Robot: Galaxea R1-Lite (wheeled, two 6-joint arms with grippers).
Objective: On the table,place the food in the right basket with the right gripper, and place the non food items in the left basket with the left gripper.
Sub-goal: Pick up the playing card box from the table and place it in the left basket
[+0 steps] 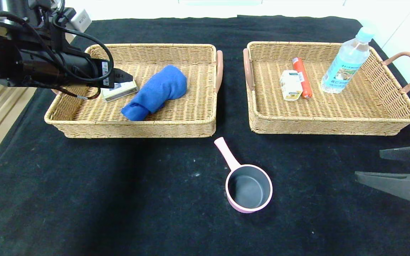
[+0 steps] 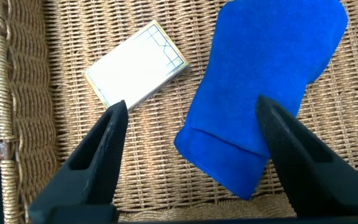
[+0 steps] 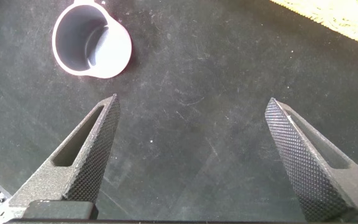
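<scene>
The left basket (image 1: pixel 133 128) holds a rolled blue cloth (image 1: pixel 157 91) and a white box (image 1: pixel 119 90). My left gripper (image 1: pixel 128 76) hovers over that basket, open and empty; in the left wrist view (image 2: pixel 191 111) the white box (image 2: pixel 135 73) and blue cloth (image 2: pixel 266 87) lie below its fingers. In the right basket (image 1: pixel 329 126) lie an orange sausage (image 1: pixel 302 76), a small food carton (image 1: pixel 290 84) and a water bottle (image 1: pixel 347 62). A pink saucepan (image 1: pixel 248 187) stands on the black table in front of the baskets. My right gripper (image 1: pixel 386 165) waits open at the right edge, empty.
The table is covered by a black cloth (image 1: pixel 84 199). The pink saucepan (image 3: pixel 92 45) also shows in the right wrist view, off to one side of the open fingers (image 3: pixel 95 149). A corner of the right basket (image 3: pixel 340 18) is visible there too.
</scene>
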